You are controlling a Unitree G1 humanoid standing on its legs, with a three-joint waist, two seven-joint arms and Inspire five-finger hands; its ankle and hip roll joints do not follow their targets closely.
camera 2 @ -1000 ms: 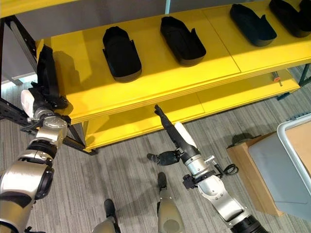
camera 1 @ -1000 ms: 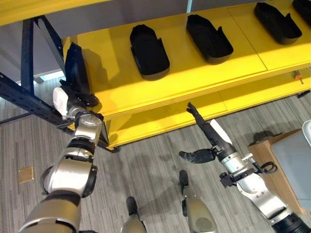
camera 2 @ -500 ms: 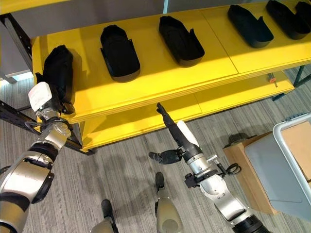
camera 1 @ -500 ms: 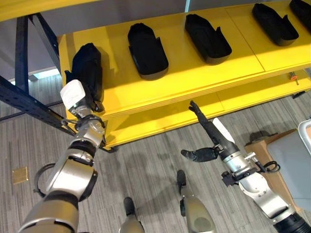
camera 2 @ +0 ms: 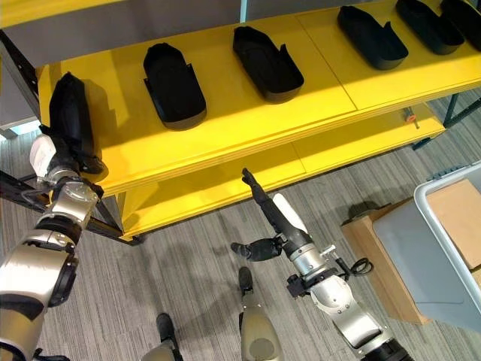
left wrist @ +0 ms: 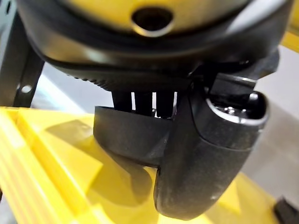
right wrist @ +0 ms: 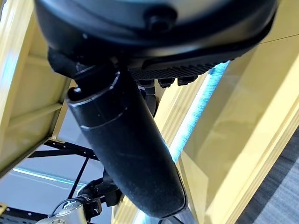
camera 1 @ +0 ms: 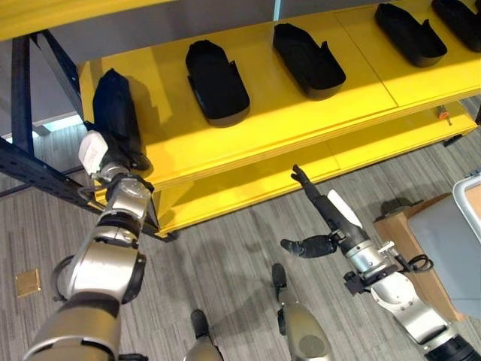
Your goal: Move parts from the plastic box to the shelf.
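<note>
A black tray-shaped part point(camera 1: 115, 111) stands on its edge at the far left end of the yellow shelf's top board point(camera 1: 293, 113). My left hand point(camera 1: 107, 159) is shut on its near end. In the left wrist view the thumb point(left wrist: 201, 163) lies against the part point(left wrist: 126, 137) and the fingers sit behind it. Further right on the same board lie several black parts, the nearest point(camera 1: 218, 79) and then another point(camera 1: 308, 59). My right hand point(camera 1: 325, 212) hangs open below the shelf's front edge, holding nothing. The grey plastic box point(camera 2: 440, 252) is at the far right.
A dark blue steel brace point(camera 1: 37, 169) of the shelf frame runs just left of my left arm. The lower yellow board point(camera 1: 248, 180) lies behind my right hand. A brown wooden stand point(camera 2: 376, 252) sits against the plastic box on the grey striped floor.
The whole view has shifted a little. My left hand turned the part flatter toward the shelf half a second ago, then back more on edge. The right hand has hardly moved.
</note>
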